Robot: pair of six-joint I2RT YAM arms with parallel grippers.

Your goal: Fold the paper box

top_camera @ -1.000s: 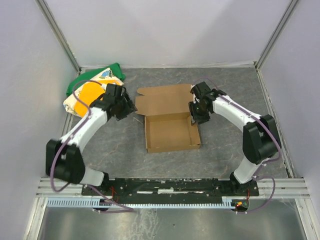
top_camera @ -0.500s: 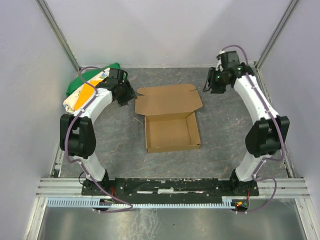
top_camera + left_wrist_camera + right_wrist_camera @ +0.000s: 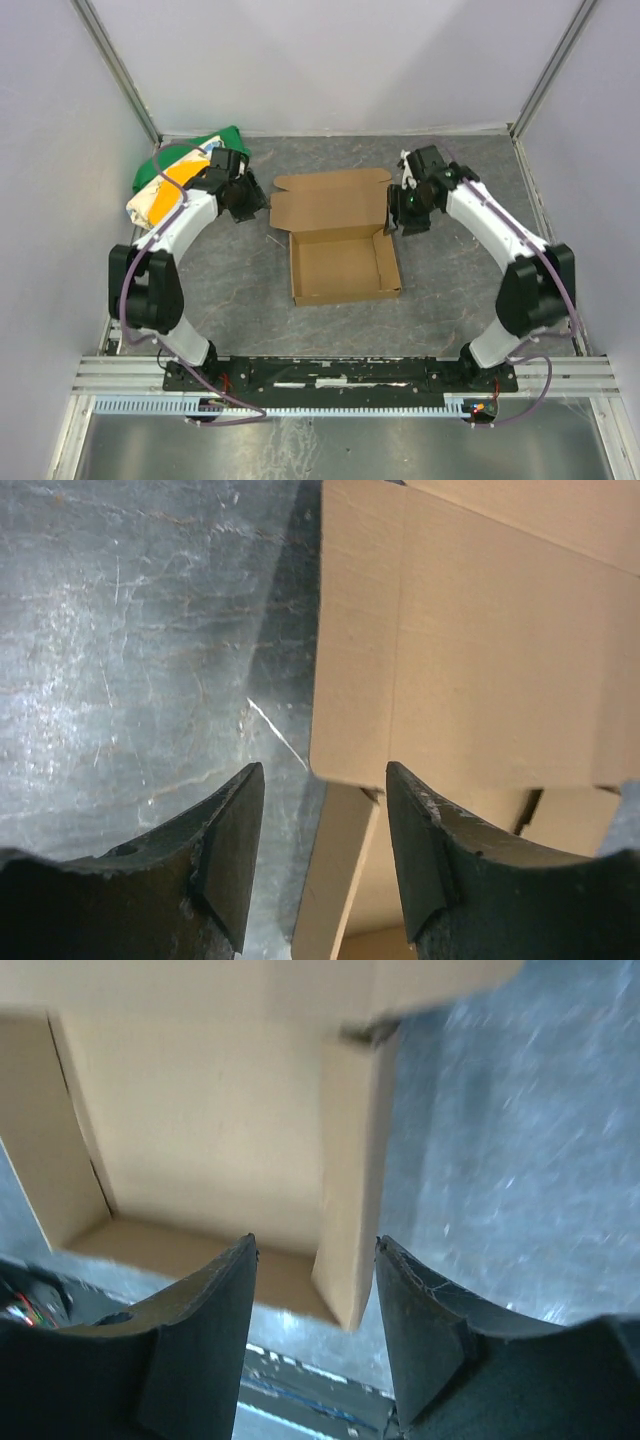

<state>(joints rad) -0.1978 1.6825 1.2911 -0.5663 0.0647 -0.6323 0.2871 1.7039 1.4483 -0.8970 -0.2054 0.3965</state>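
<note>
**Top view.** The box (image 3: 340,268) lies mid-frame on the grey table (image 3: 450,300). It is an open brown tray with its low walls raised, and its lid (image 3: 335,198) is spread flat toward the top of the frame. The left gripper (image 3: 250,203) sits just beside the lid's left edge, to the upper left of the tray. The right gripper (image 3: 393,213) sits at the lid's right edge, above the tray's upper-right corner. A green, yellow and white cloth (image 3: 170,185) lies in the upper left, behind the left arm and apart from the box.

**Left wrist view.** The left gripper (image 3: 322,775) stands fairly wide and holds nothing. Its fingers (image 3: 235,840) frame bare table and a rounded lid corner, and the lid fills the upper right of the frame.

**Right wrist view (blurred).** The right gripper (image 3: 316,1245) also stands fairly wide. A side wall (image 3: 345,1210) of the box shows in the gap between the fingers, which are not closed on it. Whether either finger touches the wall cannot be told. The tray floor fills the upper left of the frame, with table at the right.
</note>
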